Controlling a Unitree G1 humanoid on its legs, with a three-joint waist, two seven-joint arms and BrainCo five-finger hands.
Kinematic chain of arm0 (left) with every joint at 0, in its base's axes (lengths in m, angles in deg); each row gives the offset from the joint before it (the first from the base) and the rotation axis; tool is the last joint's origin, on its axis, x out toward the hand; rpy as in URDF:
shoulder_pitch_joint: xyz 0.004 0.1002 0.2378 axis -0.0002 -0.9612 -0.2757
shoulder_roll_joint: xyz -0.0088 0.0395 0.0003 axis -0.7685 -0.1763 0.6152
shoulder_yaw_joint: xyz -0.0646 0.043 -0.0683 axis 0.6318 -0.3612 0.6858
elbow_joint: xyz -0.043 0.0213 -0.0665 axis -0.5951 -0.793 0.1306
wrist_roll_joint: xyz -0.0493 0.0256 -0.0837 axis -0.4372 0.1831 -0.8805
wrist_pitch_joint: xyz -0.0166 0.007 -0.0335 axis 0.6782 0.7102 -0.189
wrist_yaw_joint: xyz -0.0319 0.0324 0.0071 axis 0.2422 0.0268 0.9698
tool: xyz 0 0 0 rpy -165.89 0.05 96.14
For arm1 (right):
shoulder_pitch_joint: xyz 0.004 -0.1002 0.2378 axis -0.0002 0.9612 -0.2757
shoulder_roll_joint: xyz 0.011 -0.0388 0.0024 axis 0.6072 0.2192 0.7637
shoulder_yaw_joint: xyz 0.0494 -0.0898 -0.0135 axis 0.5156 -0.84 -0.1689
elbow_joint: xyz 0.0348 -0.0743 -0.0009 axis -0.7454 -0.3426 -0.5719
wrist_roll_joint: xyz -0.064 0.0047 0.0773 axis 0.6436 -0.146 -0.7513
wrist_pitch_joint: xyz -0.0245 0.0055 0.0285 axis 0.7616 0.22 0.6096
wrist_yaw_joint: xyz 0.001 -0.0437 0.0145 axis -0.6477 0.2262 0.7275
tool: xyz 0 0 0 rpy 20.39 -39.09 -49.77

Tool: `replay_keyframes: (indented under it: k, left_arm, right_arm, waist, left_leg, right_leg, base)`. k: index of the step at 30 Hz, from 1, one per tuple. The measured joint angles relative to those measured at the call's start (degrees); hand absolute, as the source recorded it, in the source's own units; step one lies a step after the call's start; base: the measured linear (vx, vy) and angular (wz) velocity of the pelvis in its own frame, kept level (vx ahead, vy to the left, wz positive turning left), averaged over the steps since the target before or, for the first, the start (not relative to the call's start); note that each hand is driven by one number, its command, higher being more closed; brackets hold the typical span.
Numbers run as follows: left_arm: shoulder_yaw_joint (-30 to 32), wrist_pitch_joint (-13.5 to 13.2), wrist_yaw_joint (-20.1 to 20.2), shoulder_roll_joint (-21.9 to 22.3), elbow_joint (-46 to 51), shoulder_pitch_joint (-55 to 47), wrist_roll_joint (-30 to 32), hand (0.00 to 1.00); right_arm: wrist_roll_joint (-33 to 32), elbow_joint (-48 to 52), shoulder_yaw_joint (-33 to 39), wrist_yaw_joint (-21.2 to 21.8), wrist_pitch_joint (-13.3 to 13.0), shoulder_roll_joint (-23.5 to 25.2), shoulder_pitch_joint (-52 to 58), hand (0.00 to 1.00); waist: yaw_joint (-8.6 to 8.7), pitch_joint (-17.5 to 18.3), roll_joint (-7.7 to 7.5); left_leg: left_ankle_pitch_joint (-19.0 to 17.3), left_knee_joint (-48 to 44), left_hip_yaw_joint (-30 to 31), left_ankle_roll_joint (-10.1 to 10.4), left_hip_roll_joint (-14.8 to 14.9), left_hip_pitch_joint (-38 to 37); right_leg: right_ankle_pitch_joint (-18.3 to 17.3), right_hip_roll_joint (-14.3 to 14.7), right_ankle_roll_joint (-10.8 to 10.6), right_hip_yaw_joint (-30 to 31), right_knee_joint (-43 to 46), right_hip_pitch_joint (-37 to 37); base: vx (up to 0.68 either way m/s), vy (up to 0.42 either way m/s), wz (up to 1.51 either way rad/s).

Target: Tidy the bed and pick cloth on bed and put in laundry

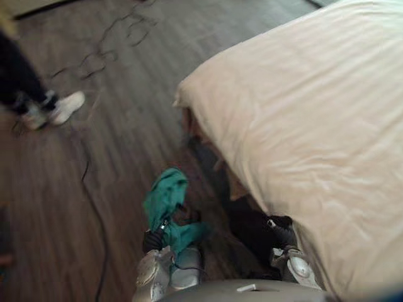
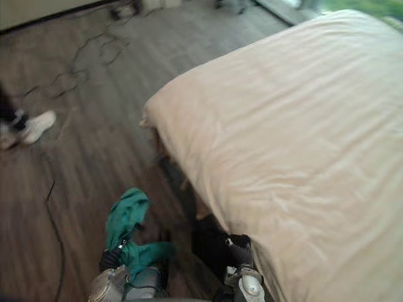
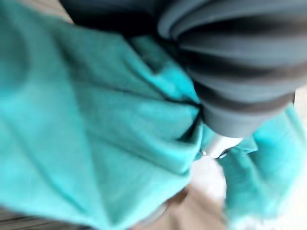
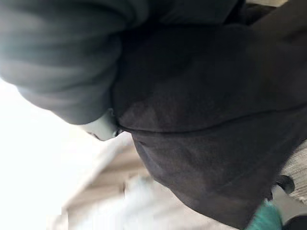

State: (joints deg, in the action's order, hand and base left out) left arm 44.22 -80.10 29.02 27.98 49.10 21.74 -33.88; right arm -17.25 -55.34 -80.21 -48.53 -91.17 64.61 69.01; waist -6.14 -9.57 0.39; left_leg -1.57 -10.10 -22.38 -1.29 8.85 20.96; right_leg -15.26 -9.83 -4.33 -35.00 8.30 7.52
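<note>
A teal cloth [image 1: 166,199] hangs bunched from my left hand [image 1: 153,241], low over the wooden floor beside the bed [image 1: 302,113]. In the left wrist view the teal cloth [image 3: 96,124] wraps around a dark grey finger [image 3: 218,146] that curls into it. My right hand [image 1: 283,233] is close to the bed's edge and holds a dark cloth [image 1: 249,229]. The dark cloth [image 4: 206,134] drapes past a finger [image 4: 103,127] in the right wrist view. A wrinkled cream cover lies over the bed.
A person's legs and white shoes [image 1: 66,107] stand on the wooden floor [image 1: 132,119] at the far left. Thin cables [image 1: 107,44] trail across the floor at the back. The bed's corner [image 1: 182,97] juts toward the middle.
</note>
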Motion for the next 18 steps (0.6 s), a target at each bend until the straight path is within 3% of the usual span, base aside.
replay_keyframes:
  k: [1, 2, 3, 4, 5, 6, 7, 8, 12, 13, 14, 15, 16, 18]
  left_arm:
    - [-2.6, -0.1, 0.0, 0.2, 2.5, 0.6, 0.0, 1.00]
    - [-3.4, -0.1, 0.1, 0.0, 4.0, 0.7, 0.0, 1.00]
    - [-4.3, -0.3, 0.3, -0.5, 6.4, 0.3, 0.0, 1.00]
    - [-6.1, -1.2, 1.1, -0.7, 8.3, -1.2, 0.0, 1.00]
    - [-8.1, -1.9, 1.7, -0.9, 7.6, -3.1, 0.1, 1.00]
    - [-8.4, -1.6, 1.7, -1.4, 5.2, -1.8, 0.2, 1.00]
    - [-8.9, -0.8, 1.6, -1.6, 2.0, 0.5, 1.0, 1.00]
    - [-8.9, -0.6, 1.6, -1.9, 0.3, 1.7, 1.3, 1.00]
    - [-9.3, -0.5, 1.5, -3.9, -1.8, 2.4, 3.6, 1.00]
    - [-9.3, -0.4, 1.5, -4.4, -2.5, 2.4, 4.9, 1.00]
    - [-9.5, -0.3, 1.5, -5.0, -3.0, 2.5, 5.6, 1.00]
    - [-9.5, -0.3, 1.5, -5.4, -3.4, 2.6, 5.9, 1.00]
    - [-9.8, -0.3, 1.5, -5.4, -3.8, 2.8, 6.9, 1.00]
    - [-10.9, -0.1, 1.5, -5.2, -4.1, 2.5, 7.8, 1.00]
  right_arm:
    - [0.0, 1.1, 0.5, -0.2, -0.3, 0.0, 0.1, 1.00]
    - [0.0, 0.5, 0.7, -0.2, -0.5, 0.2, 0.1, 1.00]
    - [0.0, -0.7, 1.3, -0.2, -0.6, 0.9, -0.9, 1.00]
    - [0.0, -1.4, 1.3, -0.3, -0.7, 1.7, -1.4, 1.00]
    - [0.0, -1.8, 1.0, -0.3, -0.9, 1.9, -1.3, 1.00]
    - [0.0, -3.9, 1.3, -0.4, -0.8, 2.7, -2.3, 1.00]
    - [0.0, -5.6, 1.1, -0.6, -0.6, 2.8, -3.2, 1.00]
    - [0.1, -6.9, 0.8, -0.5, -0.6, 3.0, -3.9, 1.00]
    - [1.6, -9.0, 0.2, -0.7, -0.5, 3.2, -4.8, 1.00]
    - [2.4, -9.1, 0.2, -0.8, -0.5, 3.2, -5.0, 1.00]
    - [2.5, -9.6, 0.2, -0.9, -0.4, 3.2, -5.3, 1.00]
    - [3.1, -10.0, 0.2, -0.9, -0.3, 3.2, -5.3, 1.00]
    - [4.6, -10.9, 0.0, -0.9, 0.1, 2.9, -6.0, 1.00]
    - [5.2, -11.0, 0.0, -1.1, 0.5, 1.6, -7.3, 1.00]
  waist:
    - [2.33, 0.2, -0.92]
    - [2.82, 0.2, -2.28]
    - [2.57, 0.8, -2.79]
    - [1.71, 1.1, -2.69]
    - [2.28, 2.6, -0.77]
    - [2.92, 2.3, -1.78]
    - [3.51, 2.2, -2.11]
    - [3.52, 2.2, -1.72]
    - [3.73, 2.1, -1.26]
    - [3.85, 2.1, -1.29]
    - [4.35, 2.0, -1.57]
    - [4.75, 2.3, -1.59]
    - [4.02, 2.5, -1.12]
    - [4.01, 2.6, 0.31]
  left_leg:
    - [-1.8, 0.4, -1.9, -0.7, -1.4, 0.4]
    - [-2.4, -0.9, -3.6, -1.7, -2.1, 1.1]
    - [-2.9, -9.4, -3.7, -4.7, -1.6, 3.5]
    - [-3.3, -20.4, -2.7, -5.5, 0.1, 3.8]
    - [-8.5, -16.0, -1.1, -1.4, -0.6, 0.3]
    - [-6.7, -14.0, -0.4, -2.0, -3.2, -0.4]
    - [-4.2, -8.8, 1.5, -2.8, -6.0, -2.2]
    - [-2.2, -4.8, 2.9, -2.8, -6.4, -3.9]
    - [1.7, 3.0, 7.0, -1.9, -6.4, -9.5]
    - [2.5, 4.7, 7.6, -1.2, -6.4, -11.2]
    - [3.7, 6.5, 8.6, -0.4, -7.0, -12.4]
    - [4.6, 8.2, 9.1, 0.3, -6.9, -13.1]
    - [6.6, 11.6, 9.1, 1.1, -6.6, -14.2]
    - [8.1, 14.4, 9.6, 1.5, -5.7, -13.9]
  right_leg:
    - [-3.0, -0.2, 2.5, -0.7, -1.5, 1.3]
    - [-3.1, -1.1, 2.3, -1.5, -2.5, 1.7]
    - [-3.5, -3.2, 1.8, -4.3, -0.7, 1.0]
    - [-4.1, -4.1, 0.7, -5.3, 1.2, 1.1]
    - [-3.8, -3.3, -1.1, -5.7, 1.8, 1.8]
    - [-3.4, -5.0, -1.6, -6.0, 2.5, 2.3]
    - [-1.1, -5.9, -0.2, -5.9, 4.7, 1.7]
    - [-0.3, -5.5, 0.0, -5.2, 5.5, 1.0]
    - [-0.3, -1.5, -0.9, -5.3, -2.2, 1.5]
    - [1.7, -1.0, 0.0, -5.3, -6.3, 1.1]
    - [8.3, -0.8, -0.6, -4.7, -6.7, 0.9]
    - [8.4, -0.4, -0.6, -5.1, -6.6, 0.9]
    - [8.4, -0.1, -0.5, -5.1, -5.5, 0.3]
    - [7.3, 0.3, 1.2, -1.8, -0.5, -3.4]
  base:
    - [-0.02, 0.062, 1.71]
    - [-0.02, 0.083, 1.79]
    - [0.03, 0.062, 1.03]
    - [0.10, 0.080, 0.91]
    - [0.15, 0.096, 0.85]
    - [0.18, 0.125, 1.14]
    - [0.21, 0.113, 1.05]
    - [0.21, 0.086, 0.81]
    - [0.10, -0.034, 0.47]
    - [0.01, -0.120, 0.50]
    - [-0.01, -0.121, 0.55]
    - [-0.02, -0.137, 0.34]
    - [-0.04, -0.110, 0.05]
    - [-0.05, -0.070, -0.01]
